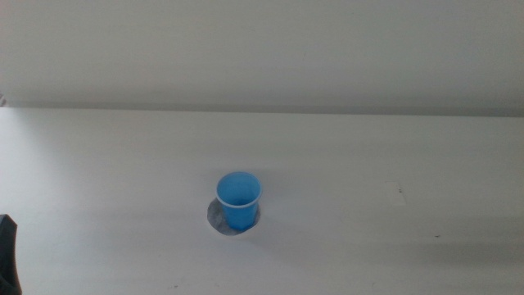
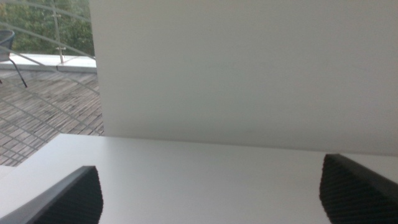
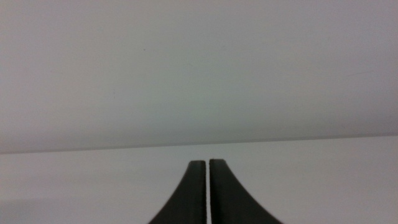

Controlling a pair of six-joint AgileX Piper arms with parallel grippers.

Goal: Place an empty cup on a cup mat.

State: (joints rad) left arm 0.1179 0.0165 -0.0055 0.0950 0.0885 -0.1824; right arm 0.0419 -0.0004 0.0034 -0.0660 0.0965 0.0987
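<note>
The bright blue cup (image 1: 238, 199) stands upright and empty on the grey cup mat (image 1: 218, 219) near the middle of the white table in the middle view. The mat's rim shows around the cup's base. My left gripper (image 2: 211, 190) is open and empty, its jaws wide apart, facing the white wall; a dark part of that arm shows at the middle view's bottom left corner (image 1: 6, 254). My right gripper (image 3: 207, 186) is shut and empty and is out of the middle view. Neither wrist view shows the cup or the mat.
The white table (image 1: 393, 164) meets a white wall at the back. The left wrist view shows a paved outdoor terrace (image 2: 37, 99) beyond the wall's edge.
</note>
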